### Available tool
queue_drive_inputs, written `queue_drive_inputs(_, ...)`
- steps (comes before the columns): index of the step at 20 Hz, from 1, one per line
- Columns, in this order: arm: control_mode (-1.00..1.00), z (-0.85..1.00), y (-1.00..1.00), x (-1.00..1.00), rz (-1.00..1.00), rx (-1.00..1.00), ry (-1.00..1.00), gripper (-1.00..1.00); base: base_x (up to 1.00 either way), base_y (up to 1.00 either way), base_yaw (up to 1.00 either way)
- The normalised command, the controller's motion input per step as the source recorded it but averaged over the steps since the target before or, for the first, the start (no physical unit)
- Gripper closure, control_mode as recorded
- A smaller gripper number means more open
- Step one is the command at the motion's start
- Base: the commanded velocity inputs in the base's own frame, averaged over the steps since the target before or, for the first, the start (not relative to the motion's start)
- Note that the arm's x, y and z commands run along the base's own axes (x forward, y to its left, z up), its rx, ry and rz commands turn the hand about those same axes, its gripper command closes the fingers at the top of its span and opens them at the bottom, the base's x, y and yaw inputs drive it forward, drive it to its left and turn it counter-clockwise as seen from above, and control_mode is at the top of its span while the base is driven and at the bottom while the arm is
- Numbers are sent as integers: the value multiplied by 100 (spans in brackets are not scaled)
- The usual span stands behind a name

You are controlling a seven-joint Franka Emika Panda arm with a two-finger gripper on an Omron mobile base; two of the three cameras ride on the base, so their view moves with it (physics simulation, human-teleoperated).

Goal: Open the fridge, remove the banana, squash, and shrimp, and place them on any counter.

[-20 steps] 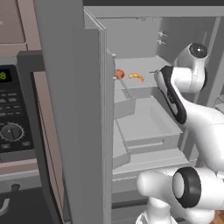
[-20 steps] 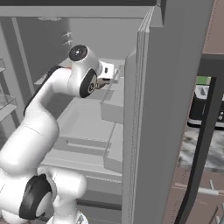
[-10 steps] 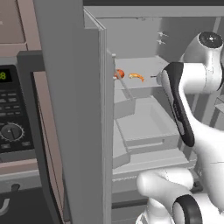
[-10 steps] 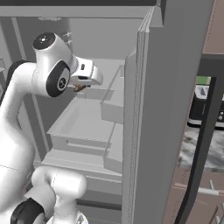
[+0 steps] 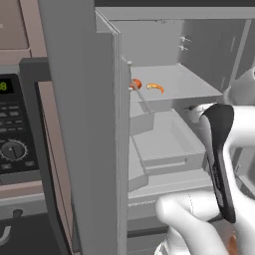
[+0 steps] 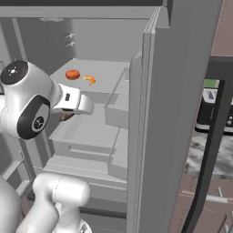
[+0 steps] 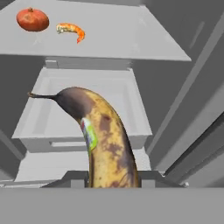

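My gripper (image 7: 111, 181) is clamped on the banana (image 7: 103, 140), which rises from between my fingertips in the hand view. The fruit is yellow, heavily mottled with brown, with a dark stem end curving off to the upper left of that view and a small green sticker on its side. In the right base view my hand sits in front of the open fridge (image 6: 150, 113), with a brownish sliver of the banana (image 6: 67, 116) just visible beneath it.

The fridge stands with both doors swung open. Inside, a pale grey shelf (image 7: 131, 39) carries two items, lying near each other but apart: a round orange-red squash (image 7: 32, 19) towards the shelf's left, and a small curled orange shrimp (image 7: 71, 29) just to the right of it. Both also show from the left base view, the squash (image 5: 135, 84) partly behind the door's edge and the shrimp (image 5: 155, 87) beside it. Below the shelf is a shallow grey drawer bin (image 7: 83, 113) (its inside looks bare from my hand camera).

To the left of the fridge, a black-fronted oven (image 5: 20, 144) with a dial and a green display shows in the left base view. In the right base view, a strip of marbled counter (image 6: 207, 157) lies beyond the right-hand door, with a dark appliance (image 6: 210, 111) standing on it.
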Motion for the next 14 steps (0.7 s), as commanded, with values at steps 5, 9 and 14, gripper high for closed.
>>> queue_drive_inputs(5, -100, 12, 0, -70, 0, 0, 0, 100, 0, 0, 0)
queue_drive_inputs(9, -100, 2, 0, -1, 2, 0, 0, 100, 0, 0, 0)
queue_drive_inputs(14, -100, 0, 0, 0, 0, 0, 0, 100, 0, 0, 0)
